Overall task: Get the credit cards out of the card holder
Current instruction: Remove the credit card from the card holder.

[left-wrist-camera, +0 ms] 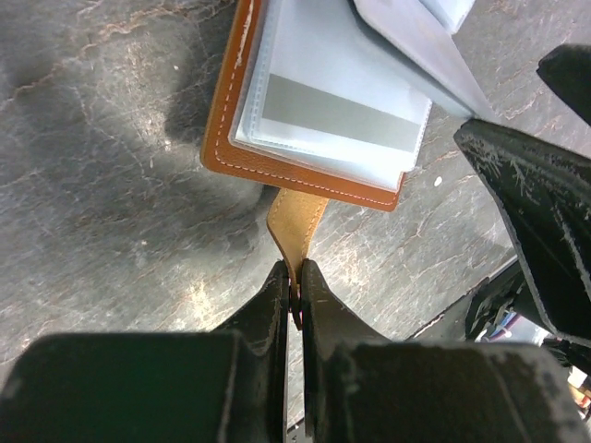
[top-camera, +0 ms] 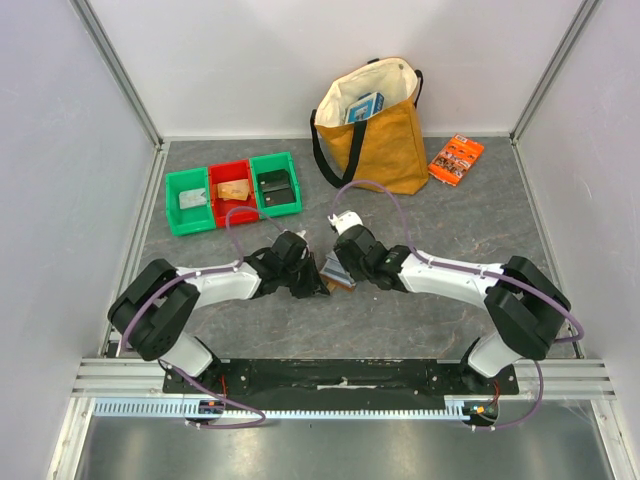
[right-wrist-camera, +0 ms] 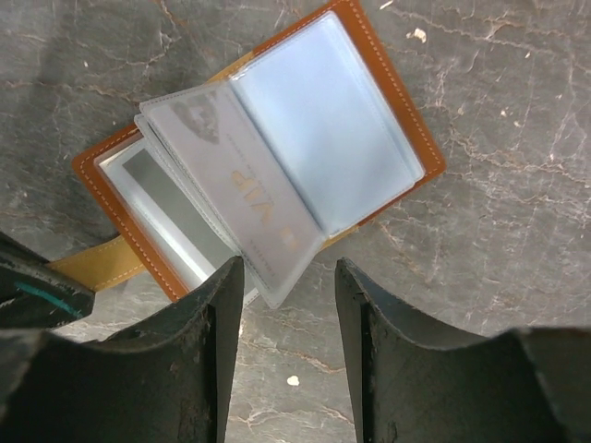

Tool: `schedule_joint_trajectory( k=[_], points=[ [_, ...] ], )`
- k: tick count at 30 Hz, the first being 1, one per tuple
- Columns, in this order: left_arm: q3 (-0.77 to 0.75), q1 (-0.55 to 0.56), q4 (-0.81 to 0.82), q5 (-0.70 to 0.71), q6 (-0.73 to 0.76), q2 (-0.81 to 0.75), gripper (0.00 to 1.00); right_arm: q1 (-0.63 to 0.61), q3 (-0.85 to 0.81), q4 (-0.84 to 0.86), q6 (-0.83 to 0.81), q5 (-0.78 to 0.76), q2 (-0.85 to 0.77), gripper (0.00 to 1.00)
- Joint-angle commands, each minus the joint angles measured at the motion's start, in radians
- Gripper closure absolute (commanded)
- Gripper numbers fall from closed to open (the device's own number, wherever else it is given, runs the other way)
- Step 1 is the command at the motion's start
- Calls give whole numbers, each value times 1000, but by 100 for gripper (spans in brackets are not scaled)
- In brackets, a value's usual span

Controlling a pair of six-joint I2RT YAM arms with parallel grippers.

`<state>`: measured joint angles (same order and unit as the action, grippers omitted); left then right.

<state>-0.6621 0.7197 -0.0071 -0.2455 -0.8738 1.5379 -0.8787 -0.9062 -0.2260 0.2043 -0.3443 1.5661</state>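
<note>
Left gripper (left-wrist-camera: 294, 277) is clamped tight on the tan tab (left-wrist-camera: 295, 221) of the card holder (left-wrist-camera: 226, 129). The jaws are all but touching, with the strap's end squeezed between them at bottom centre of the left wrist view. Out from the tab, the holder lies open on the dark marbled table (left-wrist-camera: 92, 185): brown leather cover, pale stitching round the rim, clear plastic sleeves (left-wrist-camera: 314, 46) fanned inside. One sleeve shows a pale credit card (left-wrist-camera: 332, 111) with a grey stripe across it. In the right wrist view, the right gripper (right-wrist-camera: 286, 277) stands partly open, jaws either side of the lower corner of a lifted sleeve (right-wrist-camera: 263, 249), not clamped on it. That sleeve carries a grey card (right-wrist-camera: 235, 185) with faint print. From above, the holder sits mid-frame, between the two grippers.
</note>
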Motion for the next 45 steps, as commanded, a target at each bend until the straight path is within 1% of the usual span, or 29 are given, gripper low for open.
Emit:
schedule_joint_trajectory(
  k=[1, 9, 14, 18, 20, 22, 26, 28, 31, 33, 34, 35, 37, 39, 41, 45],
  points=[
    [15, 0, -30, -32, 38, -47, 98, 20, -51, -7, -37, -56, 14, 48],
    [9, 0, -37, -51, 45, -55, 98, 73, -80, -7, -80, -64, 37, 40],
    [22, 0, -65, -52, 55, -70, 98, 86, -80, -10, -83, -45, 23, 40],
    [50, 0, -129, -23, 75, -113, 98, 93, -63, -16, -77, -30, 8, 40],
    [71, -8, -169, 11, 82, -137, 98, 96, -50, -12, -74, 8, -12, 43],
    [91, -31, -208, 57, 87, -165, 98, 95, -34, 2, -71, 80, -29, 46],
    [121, -129, -237, 106, 113, -205, 96, 95, -8, 60, -48, 244, -37, 50],
    [104, -164, -263, 152, 134, -219, 91, 96, 1, 89, -33, 298, -23, 51],
    [64, -181, -300, 190, 147, -257, 78, 99, 24, 143, -6, 341, -12, 54],
    [32, -181, -313, 198, 144, -301, 61, 115, 41, 180, 12, 387, -9, 56],
    [12, -181, -326, 202, 142, -314, 55, 124, 50, 189, 20, 399, -9, 57],
    [-4, -180, -335, 207, 142, -335, 47, 135, 58, 207, 27, 412, -8, 58],
    [-43, -178, -356, 215, 145, -372, 40, 155, 72, 244, 38, 451, -5, 60],
    [-80, -175, -370, 207, 145, -390, 39, 167, 89, 273, 55, 498, -8, 61],
    [-111, -164, -360, 163, 133, -389, 40, 179, 104, 292, 66, 522, 2, 63],
    [-125, -141, -237, 57, 87, -320, 42, 204, 156, 364, 112, 588, 20, 66]
  ],
)
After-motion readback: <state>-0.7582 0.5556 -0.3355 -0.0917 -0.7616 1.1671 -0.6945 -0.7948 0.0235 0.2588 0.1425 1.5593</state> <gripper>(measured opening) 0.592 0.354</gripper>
